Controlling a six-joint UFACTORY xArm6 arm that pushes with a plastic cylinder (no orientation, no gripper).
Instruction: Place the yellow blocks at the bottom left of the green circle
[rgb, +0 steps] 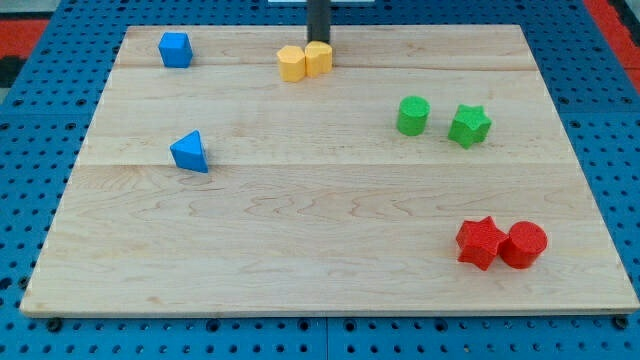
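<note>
Two yellow blocks sit side by side near the view's top centre: a yellow hexagon-like block (291, 64) on the left and a second yellow block (318, 58) touching it on the right. My tip (318, 42) stands right behind the right yellow block, at its top edge. The green circle (412, 115) lies to the view's right and below them, well apart, with a green star (469, 125) just to its right.
A blue block (175, 49) sits at the top left and a blue triangle (190, 152) at the mid left. A red star (480, 242) and a red circle (523, 244) touch at the bottom right. The wooden board (320, 290) lies on a blue pegboard.
</note>
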